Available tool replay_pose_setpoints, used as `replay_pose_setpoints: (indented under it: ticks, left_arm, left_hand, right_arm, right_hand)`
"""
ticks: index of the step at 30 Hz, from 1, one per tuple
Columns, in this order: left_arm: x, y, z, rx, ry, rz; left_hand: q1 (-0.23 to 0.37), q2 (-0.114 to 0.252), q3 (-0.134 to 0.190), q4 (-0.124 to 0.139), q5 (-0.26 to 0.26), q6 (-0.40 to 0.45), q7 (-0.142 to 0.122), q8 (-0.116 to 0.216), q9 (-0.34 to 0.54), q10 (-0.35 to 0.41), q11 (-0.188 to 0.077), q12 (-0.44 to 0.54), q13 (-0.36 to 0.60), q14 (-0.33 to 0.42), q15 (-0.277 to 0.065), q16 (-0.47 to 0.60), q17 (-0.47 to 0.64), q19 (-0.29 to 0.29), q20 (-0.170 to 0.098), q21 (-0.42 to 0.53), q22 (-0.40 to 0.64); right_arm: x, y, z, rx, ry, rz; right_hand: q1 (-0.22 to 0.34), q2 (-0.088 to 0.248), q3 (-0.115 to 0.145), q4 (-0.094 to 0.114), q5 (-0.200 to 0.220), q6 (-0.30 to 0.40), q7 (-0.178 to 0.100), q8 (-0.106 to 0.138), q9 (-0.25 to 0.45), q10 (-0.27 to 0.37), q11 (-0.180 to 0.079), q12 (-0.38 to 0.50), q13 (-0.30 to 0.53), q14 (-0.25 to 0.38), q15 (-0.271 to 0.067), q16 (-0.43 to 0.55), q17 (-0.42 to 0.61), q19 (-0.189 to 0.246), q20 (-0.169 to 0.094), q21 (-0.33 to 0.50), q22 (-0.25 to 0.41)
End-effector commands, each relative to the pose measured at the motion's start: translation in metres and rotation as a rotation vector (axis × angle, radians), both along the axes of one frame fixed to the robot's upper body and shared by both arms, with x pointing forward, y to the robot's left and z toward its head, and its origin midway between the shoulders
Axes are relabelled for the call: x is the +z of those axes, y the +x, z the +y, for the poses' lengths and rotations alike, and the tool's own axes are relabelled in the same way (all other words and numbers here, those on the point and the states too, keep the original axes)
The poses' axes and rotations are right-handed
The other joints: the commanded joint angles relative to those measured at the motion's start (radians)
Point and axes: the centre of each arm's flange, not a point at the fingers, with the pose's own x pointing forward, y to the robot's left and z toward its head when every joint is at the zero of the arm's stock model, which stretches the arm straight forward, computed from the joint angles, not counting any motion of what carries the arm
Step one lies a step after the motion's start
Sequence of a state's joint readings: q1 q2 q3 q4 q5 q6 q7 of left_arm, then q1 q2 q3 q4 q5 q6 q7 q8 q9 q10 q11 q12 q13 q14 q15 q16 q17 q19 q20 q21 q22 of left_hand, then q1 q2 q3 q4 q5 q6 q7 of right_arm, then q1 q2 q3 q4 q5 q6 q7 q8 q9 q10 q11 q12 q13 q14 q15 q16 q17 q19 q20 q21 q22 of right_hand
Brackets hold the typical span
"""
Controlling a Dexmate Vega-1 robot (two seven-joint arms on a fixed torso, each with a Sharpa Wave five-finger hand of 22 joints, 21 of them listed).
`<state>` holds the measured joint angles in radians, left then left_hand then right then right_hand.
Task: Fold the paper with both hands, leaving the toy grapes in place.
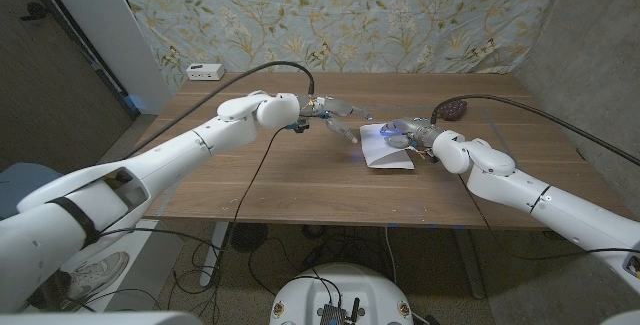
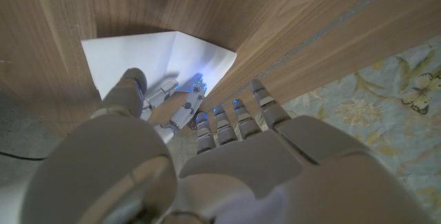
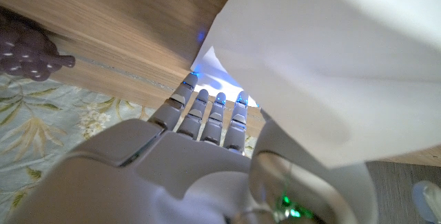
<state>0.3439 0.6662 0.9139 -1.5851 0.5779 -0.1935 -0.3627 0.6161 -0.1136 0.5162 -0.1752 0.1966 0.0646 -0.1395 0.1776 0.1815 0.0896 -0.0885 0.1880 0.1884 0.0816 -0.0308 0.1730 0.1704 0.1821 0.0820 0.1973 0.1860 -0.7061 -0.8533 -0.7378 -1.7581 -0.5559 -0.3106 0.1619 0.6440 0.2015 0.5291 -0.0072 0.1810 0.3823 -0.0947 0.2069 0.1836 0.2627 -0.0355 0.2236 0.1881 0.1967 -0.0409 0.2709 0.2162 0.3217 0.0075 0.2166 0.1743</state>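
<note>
Left hand (image 2: pixel 207 148) reaching with fingers (image 2: pixel 265 107) spread toward white paper (image 2: pixel 148 58) on wooden table (image 2: pixel 103 3). Fingertips at the paper's near edge; contact unclear. Flowered cloth (image 2: pixel 386 100) beyond the table's edge.

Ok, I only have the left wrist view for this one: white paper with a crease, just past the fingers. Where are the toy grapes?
Observer: The toy grapes lie on the table's far side, beyond the right hand and clear of the paper.
Reviewer: Is that right hand at the paper?
Observer: Yes. In the right wrist view part of the sheet is lifted over the thumb side, with the fingers reaching beneath it. I cannot tell whether it is pinched.
Reviewer: Anything else on the table?
Observer: A small white box at the far left corner.
</note>
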Motion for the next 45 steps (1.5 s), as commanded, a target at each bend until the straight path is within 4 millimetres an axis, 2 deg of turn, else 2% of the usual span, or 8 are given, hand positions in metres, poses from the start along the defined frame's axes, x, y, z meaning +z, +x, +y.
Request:
replay_pose_setpoints:
  ticks: [1, 9, 18, 25, 29, 32, 38, 45]
  left_arm:
    - [-0.016, -0.019, -0.002, -0.014, 0.113, -0.123]
    - [-0.032, -0.017, -0.009, -0.032, 0.143, -0.100]
    - [-0.049, -0.015, -0.022, -0.068, 0.161, -0.160]
    - [-0.060, -0.010, -0.028, -0.090, 0.111, -0.172]
    - [-0.065, -0.005, -0.030, -0.094, 0.072, -0.179]
    - [-0.070, -0.001, -0.032, -0.096, 0.043, -0.189]
    - [-0.077, 0.007, -0.035, -0.093, -0.008, -0.206]
    - [-0.081, 0.019, -0.039, -0.082, -0.077, -0.200]
  left_hand:
    - [0.016, -0.019, -0.014, 0.004, 0.015, -0.040, -0.004, -0.006, 0.001, -0.026, -0.006, -0.005, 0.003, -0.019, 0.002, -0.001, 0.003, -0.010, 0.001, -0.001, 0.002]
    - [0.035, -0.044, -0.050, 0.015, 0.034, -0.124, 0.000, -0.007, 0.001, -0.077, 0.003, -0.003, 0.004, -0.057, 0.013, -0.001, 0.004, -0.038, 0.004, -0.003, 0.003]
    - [0.046, -0.044, -0.066, 0.018, 0.044, -0.143, 0.005, -0.001, 0.002, -0.103, 0.004, -0.002, 0.005, -0.078, 0.021, -0.001, 0.004, -0.062, 0.003, -0.006, 0.003]
    - [0.067, -0.031, -0.069, 0.019, 0.050, -0.128, 0.011, 0.010, 0.002, -0.085, 0.000, 0.011, 0.005, -0.063, 0.013, 0.009, 0.004, -0.045, 0.008, 0.005, 0.003]
    - [0.098, -0.012, -0.071, 0.019, 0.053, -0.110, 0.016, 0.019, 0.001, -0.057, -0.015, 0.023, 0.004, -0.034, -0.003, 0.017, 0.003, -0.014, 0.001, 0.018, 0.004]
    - [0.118, 0.002, -0.074, 0.021, 0.052, -0.084, 0.021, 0.026, 0.001, -0.029, -0.017, 0.033, 0.004, -0.008, -0.017, 0.021, 0.002, 0.012, -0.017, 0.027, 0.004]
    - [0.158, 0.052, -0.072, 0.027, 0.037, -0.046, 0.027, 0.031, 0.001, 0.028, -0.031, 0.047, 0.003, 0.052, -0.049, 0.029, 0.001, 0.060, -0.040, 0.041, 0.004]
    - [0.202, 0.102, -0.069, 0.025, 0.018, -0.013, 0.034, 0.032, 0.001, 0.070, -0.036, 0.051, 0.002, 0.112, -0.074, 0.033, 0.001, 0.095, -0.045, 0.051, 0.006]
  right_arm:
    - [0.001, 0.003, -0.004, -0.005, 0.034, 0.044]
    - [0.000, 0.005, -0.006, -0.011, 0.039, 0.066]
    - [-0.002, 0.006, -0.010, -0.013, 0.057, 0.091]
    - [-0.003, 0.007, -0.011, -0.016, 0.058, 0.102]
    - [-0.002, 0.008, -0.011, -0.014, 0.055, 0.104]
    - [-0.001, 0.008, -0.011, -0.013, 0.054, 0.107]
    - [0.000, 0.008, -0.010, -0.012, 0.050, 0.104]
    - [0.000, 0.009, -0.010, -0.011, 0.051, 0.104]
  right_hand:
    - [-0.003, -0.008, 0.000, 0.003, -0.001, 0.008, 0.005, -0.005, 0.003, 0.010, -0.003, -0.005, 0.003, 0.010, -0.036, 0.007, 0.004, 0.008, 0.003, -0.001, 0.004]
    - [-0.006, -0.009, -0.004, 0.005, -0.002, 0.004, 0.009, -0.008, 0.003, 0.009, 0.001, -0.007, 0.003, 0.010, -0.034, 0.007, 0.005, 0.011, 0.003, -0.001, 0.004]
    - [-0.008, -0.009, -0.007, 0.007, -0.002, 0.002, 0.010, -0.011, 0.003, 0.009, 0.001, -0.010, 0.003, 0.010, -0.032, 0.007, 0.005, 0.012, 0.004, -0.001, 0.004]
    - [-0.008, -0.009, -0.008, 0.007, -0.002, 0.001, 0.009, -0.012, 0.003, 0.009, 0.003, -0.011, 0.003, 0.009, -0.032, 0.007, 0.005, 0.012, 0.005, -0.002, 0.004]
    - [-0.009, -0.009, -0.009, 0.007, -0.002, 0.001, 0.009, -0.013, 0.003, 0.009, 0.003, -0.011, 0.003, 0.010, -0.032, 0.007, 0.005, 0.012, 0.005, -0.002, 0.004]
    - [-0.009, -0.009, -0.010, 0.007, -0.002, 0.000, 0.010, -0.013, 0.003, 0.008, 0.003, -0.012, 0.003, 0.009, -0.033, 0.007, 0.005, 0.012, 0.006, -0.002, 0.004]
    - [-0.009, -0.010, -0.012, 0.008, -0.002, 0.000, 0.011, -0.014, 0.003, 0.009, 0.004, -0.013, 0.003, 0.009, -0.031, 0.006, 0.005, 0.012, 0.007, -0.002, 0.004]
    - [-0.010, -0.011, -0.014, 0.007, -0.002, 0.000, 0.011, -0.015, 0.003, 0.009, 0.004, -0.014, 0.003, 0.010, -0.031, 0.006, 0.005, 0.012, 0.007, -0.003, 0.004]
